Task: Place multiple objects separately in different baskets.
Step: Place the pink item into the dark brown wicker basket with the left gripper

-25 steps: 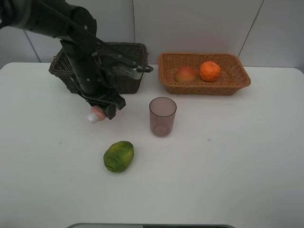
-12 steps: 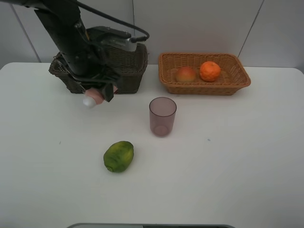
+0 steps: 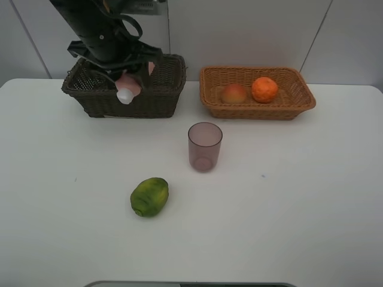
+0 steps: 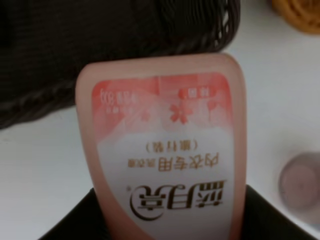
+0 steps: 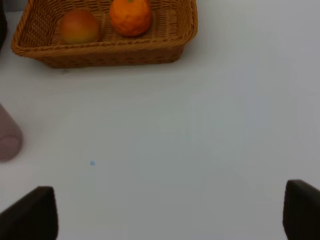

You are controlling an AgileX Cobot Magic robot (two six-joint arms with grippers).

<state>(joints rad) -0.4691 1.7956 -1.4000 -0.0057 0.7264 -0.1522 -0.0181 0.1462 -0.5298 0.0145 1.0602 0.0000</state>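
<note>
My left gripper (image 3: 134,73) is shut on the pink tube (image 3: 128,85) and holds it, white cap down, over the front wall of the dark brown basket (image 3: 96,98). In the left wrist view the tube (image 4: 165,145) fills the frame with that basket (image 4: 100,50) behind it. The purple cup (image 3: 204,146) stands upright mid-table. The green fruit (image 3: 149,196) lies in front of it. The orange (image 3: 264,89) and the red-yellow fruit (image 3: 234,93) lie in the light basket (image 3: 299,104). My right gripper (image 5: 167,220) is open and empty over bare table. The pump bottle is out of view.
The right wrist view shows the light basket (image 5: 105,52) with the orange (image 5: 130,16) and the red-yellow fruit (image 5: 79,27), and the cup (image 5: 7,137) at its edge. A white wall stands right behind both baskets.
My left arm has lifted the pink tube from the table in front of the dark basket, up and back, to over the basket's front rim. Nothing else moved.
</note>
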